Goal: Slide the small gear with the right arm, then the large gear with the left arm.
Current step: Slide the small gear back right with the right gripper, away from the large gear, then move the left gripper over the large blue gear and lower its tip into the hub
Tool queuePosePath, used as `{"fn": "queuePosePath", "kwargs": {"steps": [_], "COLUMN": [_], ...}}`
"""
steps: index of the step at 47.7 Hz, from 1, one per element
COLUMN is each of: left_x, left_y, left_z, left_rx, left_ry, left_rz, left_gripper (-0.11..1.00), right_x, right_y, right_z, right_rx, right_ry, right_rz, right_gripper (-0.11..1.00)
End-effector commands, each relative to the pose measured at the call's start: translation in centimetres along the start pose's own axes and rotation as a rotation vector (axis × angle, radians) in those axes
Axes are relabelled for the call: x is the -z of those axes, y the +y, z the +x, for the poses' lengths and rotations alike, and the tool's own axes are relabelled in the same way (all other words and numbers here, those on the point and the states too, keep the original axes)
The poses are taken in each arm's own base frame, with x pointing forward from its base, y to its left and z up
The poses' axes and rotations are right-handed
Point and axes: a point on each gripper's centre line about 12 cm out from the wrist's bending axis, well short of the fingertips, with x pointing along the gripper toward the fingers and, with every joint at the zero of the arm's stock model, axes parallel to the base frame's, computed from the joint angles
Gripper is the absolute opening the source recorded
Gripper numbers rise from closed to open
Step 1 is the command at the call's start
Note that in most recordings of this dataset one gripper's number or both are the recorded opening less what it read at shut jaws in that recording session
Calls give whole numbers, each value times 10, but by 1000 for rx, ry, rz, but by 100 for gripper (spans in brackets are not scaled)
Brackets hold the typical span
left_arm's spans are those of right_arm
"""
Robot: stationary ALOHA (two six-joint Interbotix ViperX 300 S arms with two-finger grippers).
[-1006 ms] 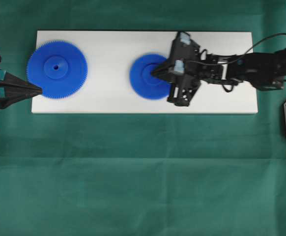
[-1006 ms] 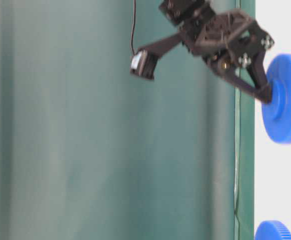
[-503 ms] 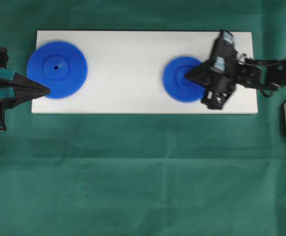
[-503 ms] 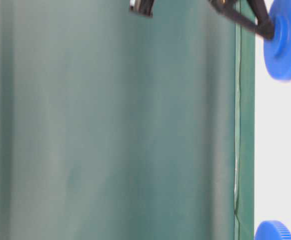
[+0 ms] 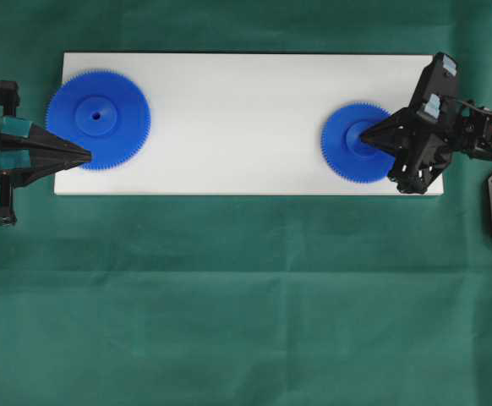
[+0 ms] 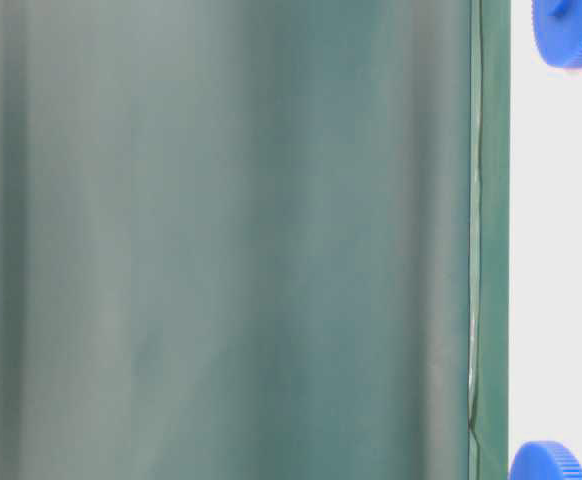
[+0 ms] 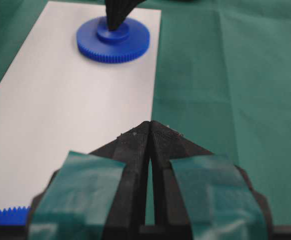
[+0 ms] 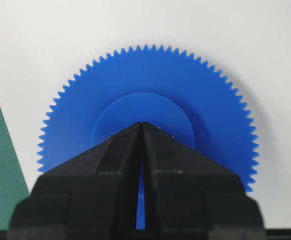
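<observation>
Gears are both seen lying flat on the white board (image 5: 229,118) that rests on the green-draped counter (image 5: 229,296). The large gear (image 5: 99,119) sits at the board's left end, hub and centre hole facing up; as a round disc it has no long axis and points no way along the board. The left pincer (image 5: 84,155), jaws pressed together to a point, is held high above the counter near the board's left edge. The small gear (image 5: 361,142) lies near the board's right end, hub up, and the right pincer (image 5: 366,134), jaws together, is set on its hub.

The first step, sliding the small gear, is judged to be at or near its finish. Next, the right pincer would be lifted clear, and the large gear would be pushed along the board by the left pincer, with the tip brought low against the teeth.
</observation>
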Motion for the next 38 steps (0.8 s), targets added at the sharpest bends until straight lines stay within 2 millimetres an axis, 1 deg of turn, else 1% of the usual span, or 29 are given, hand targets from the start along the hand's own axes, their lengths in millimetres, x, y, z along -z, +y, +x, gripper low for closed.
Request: {"fn": "queuePosePath", "kwargs": {"steps": [1, 12, 17, 24, 33, 38], "left_x": [-8, -7, -6, -6, -5, -6], "left_y": [0, 0, 0, 0, 0, 0], "left_z": [2, 2, 2, 2, 2, 2], "left_rx": [-1, -1, -1, -3, -1, -1], "left_ry": [-22, -20, -14, -12, -11, -11], "left_rz": [-3, -3, -3, -3, -3, -3], "left_gripper": [0, 0, 0, 0, 0, 0], "right_x": [-8, -17, -20, -26, -25, -30], "right_y": [-5, -9, -9, -7, -7, -5], "right_z": [2, 17, 20, 15, 8, 5], "right_rx": [17, 35, 35, 30, 36, 31], "right_ry": [-22, -15, -18, -37, -21, -29], "right_rz": [23, 30, 30, 29, 15, -2], "right_gripper": [51, 51, 51, 51, 51, 51]}}
